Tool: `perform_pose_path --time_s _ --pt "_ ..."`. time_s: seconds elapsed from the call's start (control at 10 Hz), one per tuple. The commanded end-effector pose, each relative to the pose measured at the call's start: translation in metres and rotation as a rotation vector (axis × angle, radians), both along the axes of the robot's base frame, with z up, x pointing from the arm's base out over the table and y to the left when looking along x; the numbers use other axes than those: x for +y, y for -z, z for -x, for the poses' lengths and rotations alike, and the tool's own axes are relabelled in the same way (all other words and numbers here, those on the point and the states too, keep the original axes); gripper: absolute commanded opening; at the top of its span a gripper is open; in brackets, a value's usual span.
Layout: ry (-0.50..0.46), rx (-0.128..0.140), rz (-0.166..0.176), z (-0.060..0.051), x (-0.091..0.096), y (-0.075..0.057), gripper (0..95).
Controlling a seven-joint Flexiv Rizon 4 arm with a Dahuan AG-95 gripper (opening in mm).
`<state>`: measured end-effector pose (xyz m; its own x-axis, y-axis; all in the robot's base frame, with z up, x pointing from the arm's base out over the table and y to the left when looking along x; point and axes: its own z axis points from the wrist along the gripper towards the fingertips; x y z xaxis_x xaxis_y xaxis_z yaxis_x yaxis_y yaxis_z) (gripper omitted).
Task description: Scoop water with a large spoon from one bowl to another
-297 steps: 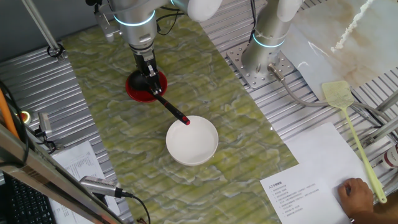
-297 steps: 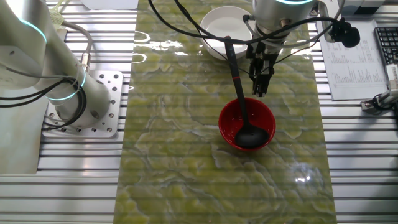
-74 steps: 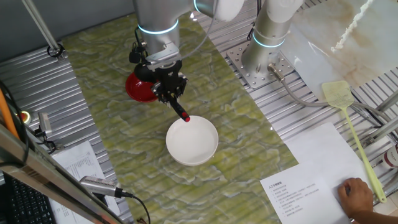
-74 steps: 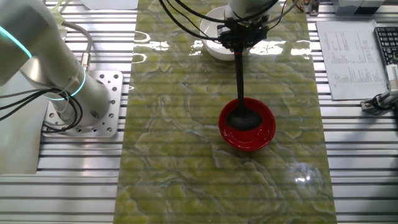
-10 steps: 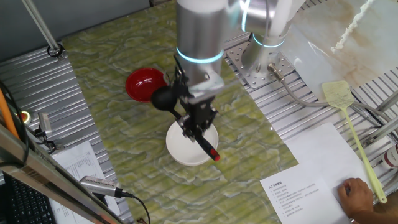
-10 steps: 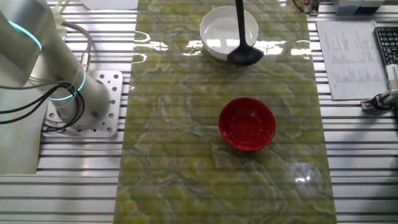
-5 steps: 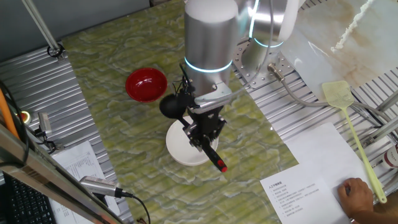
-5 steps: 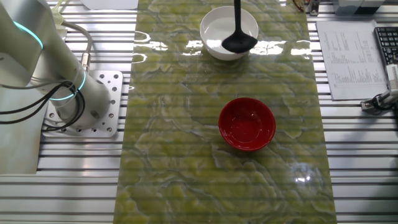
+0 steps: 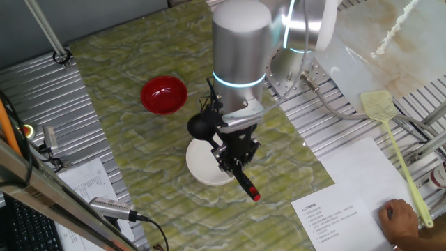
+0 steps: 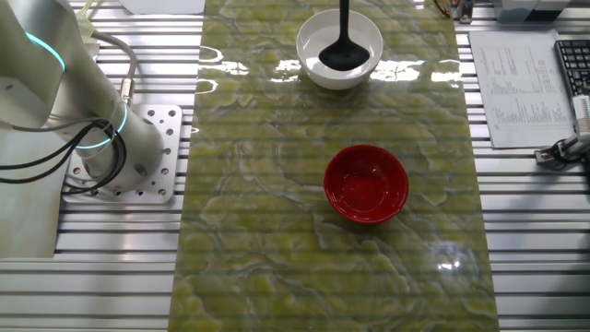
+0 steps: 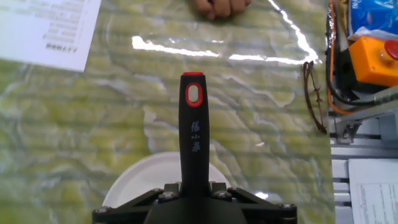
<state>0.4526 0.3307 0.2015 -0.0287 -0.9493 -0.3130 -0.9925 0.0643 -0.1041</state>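
My gripper [image 9: 235, 155] is shut on the handle of the large spoon [image 9: 202, 127], a black ladle whose red-tipped end [image 9: 255, 197] sticks out toward the front. In the other fixed view the ladle head [image 10: 341, 56] hangs over the white bowl [image 10: 313, 69], handle upright. The hand view looks along the black handle [image 11: 193, 134] with the gripper [image 11: 193, 194] clamped round it and the white bowl's rim [image 11: 127, 180] below. The red bowl [image 9: 164, 95] stands apart to the left, also shown as the red bowl [image 10: 366, 184]. I cannot make out water in the ladle.
A yellow-green fly swatter [image 9: 387, 129] lies at the right, beside a sheet of paper [image 9: 348, 202] and a person's hand [image 9: 398, 217]. A second arm's base [image 10: 129, 148] is bolted beside the green mat. An orange button box [image 11: 373, 59] and cables lie at the mat's edge.
The ladle has moved slightly further over the white bowl. The arm has shifted slightly toward the front.
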Motion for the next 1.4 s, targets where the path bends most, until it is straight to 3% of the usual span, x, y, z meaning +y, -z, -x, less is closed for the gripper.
perform_pose_path --time_s 0.1,0.4,0.8,1.2,1.4 --pt "0.002 0.006 -0.001 0.0 0.003 -0.003 0.0" --pt "0.04 0.008 0.0 0.0 0.004 -0.004 0.0" --pt "-0.086 -0.018 0.041 0.0 0.004 -0.004 0.0" --pt "-0.076 -0.006 0.001 0.0 0.008 -0.002 0.0" --pt "-0.033 0.011 -0.042 0.002 0.017 0.002 0.0"
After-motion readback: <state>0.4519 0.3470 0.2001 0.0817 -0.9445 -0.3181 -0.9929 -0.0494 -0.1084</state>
